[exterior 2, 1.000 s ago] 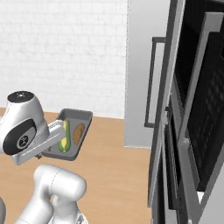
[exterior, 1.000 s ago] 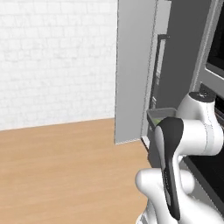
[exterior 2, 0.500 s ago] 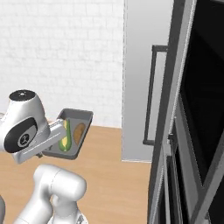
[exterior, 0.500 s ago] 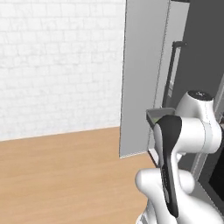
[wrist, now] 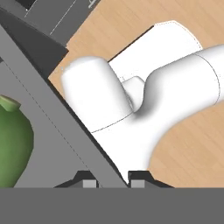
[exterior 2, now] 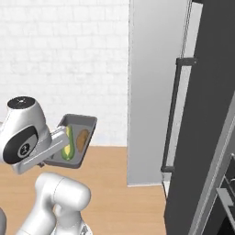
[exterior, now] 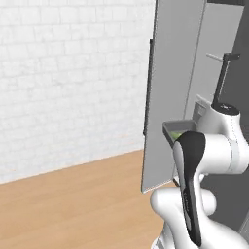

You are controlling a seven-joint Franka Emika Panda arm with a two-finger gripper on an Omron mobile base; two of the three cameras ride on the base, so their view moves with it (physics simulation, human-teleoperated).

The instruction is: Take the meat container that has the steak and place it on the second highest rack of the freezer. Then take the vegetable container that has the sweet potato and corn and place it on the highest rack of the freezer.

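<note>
Vegetable container (exterior 2: 72, 146), a grey tray carrying the corn (exterior 2: 68, 142) and the sweet potato (exterior 2: 82, 139), hangs level in the air beside the arm, its near rim pinched between the gripper (wrist: 113, 179) fingertips. Open wooden floor (exterior: 73, 204) lies beneath it, and the freezer (exterior 2: 156, 92) stands tall just beyond the tray's far edge, apart from it.

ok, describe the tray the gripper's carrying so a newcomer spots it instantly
In the right base view, start at the tall grey freezer and look left to the white arm. The grey vegetable container sticks out beside it above the wood floor. It holds the green corn next to a brownish sweet potato.
</note>
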